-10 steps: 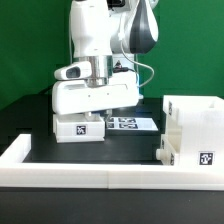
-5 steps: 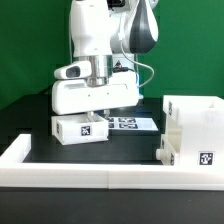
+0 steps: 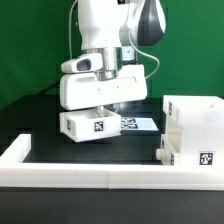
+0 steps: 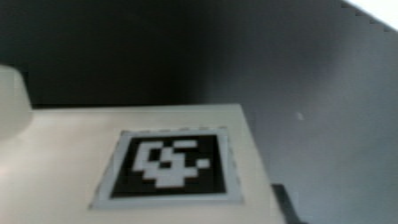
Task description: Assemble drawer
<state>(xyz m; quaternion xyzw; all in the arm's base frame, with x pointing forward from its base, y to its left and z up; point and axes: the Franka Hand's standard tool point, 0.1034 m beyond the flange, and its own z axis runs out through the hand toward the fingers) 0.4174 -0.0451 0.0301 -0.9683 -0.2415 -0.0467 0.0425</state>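
One Panda arm (image 3: 108, 35) stands in the upper middle of the exterior view, and its single gripper (image 3: 99, 108) points down at centre frame. The fingers are drawn in narrow on the upper wall of one small tray (image 3: 92, 127), which hangs beneath them. The tray is tilted, its end toward the exterior view's right sitting higher, and it is clear of the black table (image 3: 60, 152). One black-and-white tag shows on the tray's front face.

One tall box shell (image 3: 192, 118) stands at the right of the frame, well apart from the held tray, with one tag low on its front. A second small white piece (image 3: 165, 151) sits just beside the shell's lower left corner. It shows part of one tag, but I cannot tell whether it is the other tray.

One marker board (image 3: 140, 123) lies flat behind the held tray, with several tags visible on it. One low white rail (image 3: 100, 176) runs across the lower frame.

The wrist view shows one white tray face (image 4: 63, 150) bearing one blurred tag against a dark background.
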